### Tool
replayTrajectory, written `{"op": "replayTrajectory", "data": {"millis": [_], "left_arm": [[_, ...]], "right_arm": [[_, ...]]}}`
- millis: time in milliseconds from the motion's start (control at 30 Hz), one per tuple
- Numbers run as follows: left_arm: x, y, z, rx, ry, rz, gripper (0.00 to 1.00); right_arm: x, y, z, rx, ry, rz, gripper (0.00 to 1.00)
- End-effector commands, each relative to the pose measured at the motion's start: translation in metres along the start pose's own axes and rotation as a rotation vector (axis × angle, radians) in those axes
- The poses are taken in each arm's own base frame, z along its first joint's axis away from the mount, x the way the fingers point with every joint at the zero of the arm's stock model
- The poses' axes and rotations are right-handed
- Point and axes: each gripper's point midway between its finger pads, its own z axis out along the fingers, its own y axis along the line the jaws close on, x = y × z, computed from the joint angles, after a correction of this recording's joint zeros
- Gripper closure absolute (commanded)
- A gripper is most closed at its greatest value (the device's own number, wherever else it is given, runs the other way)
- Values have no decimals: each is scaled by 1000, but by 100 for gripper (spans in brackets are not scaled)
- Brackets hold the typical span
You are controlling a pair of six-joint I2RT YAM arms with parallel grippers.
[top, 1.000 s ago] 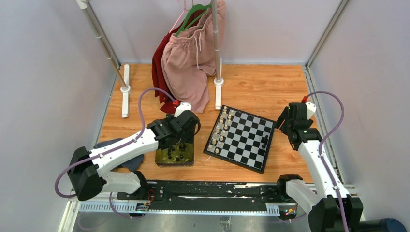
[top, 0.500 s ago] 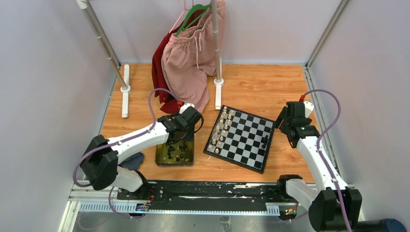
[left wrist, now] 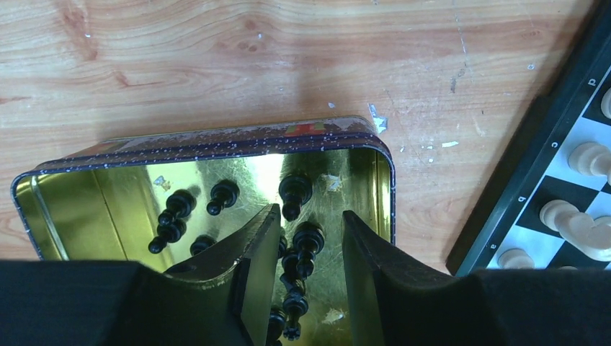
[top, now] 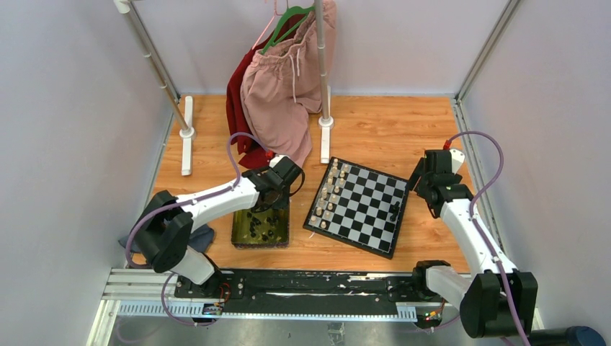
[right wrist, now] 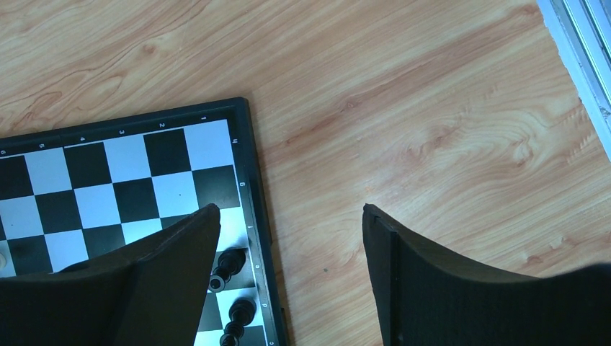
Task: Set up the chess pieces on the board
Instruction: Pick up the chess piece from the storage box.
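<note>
Holding the left tool (left wrist: 310, 216) low over the shiny yellow-green tray (left wrist: 202, 143), fingers slightly apart, straddling one of the black chess pieces (left wrist: 295, 193) and gripping nothing. Showing most black pieces lying loose in that tray, just beside the board (top: 367, 205) on the wooden surface (right wrist: 432, 108). Hovering the right tool (right wrist: 290, 209) above the board's right edge, fingers wide apart, near a few black pieces standing there. Showing cream pieces (top: 328, 194) lined along the board's left side.

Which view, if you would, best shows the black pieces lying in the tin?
Left wrist: the black pieces show individually inside the tin. Top external shows only specks there; right wrist misses the tin.
</note>
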Motion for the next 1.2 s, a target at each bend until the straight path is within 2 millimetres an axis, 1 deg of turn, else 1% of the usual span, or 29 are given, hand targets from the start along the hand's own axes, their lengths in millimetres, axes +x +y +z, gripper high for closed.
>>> {"op": "replayTrajectory", "data": {"millis": [0,200,600,767,1000,1167], "left_arm": [[-3,-4,7,12,1,-34,59],[1,-4,13,11,18,-40,63],[5,1,20,-7,31,-51,65],[6,2,23,-10,36,-51,75],[8,2,23,-8,43,-51,84],[7,3,20,-7,40,-51,98]], "right_arm": [[-13,9,-4,-29,-29,-18,24],[-12,9,-2,-26,-28,-27,23],[-12,10,-1,-29,-26,-30,23],[-11,9,-2,-29,-26,-30,23],[-10,7,-4,-26,-28,-27,23],[-10,6,-6,-24,-30,-23,23]]}}
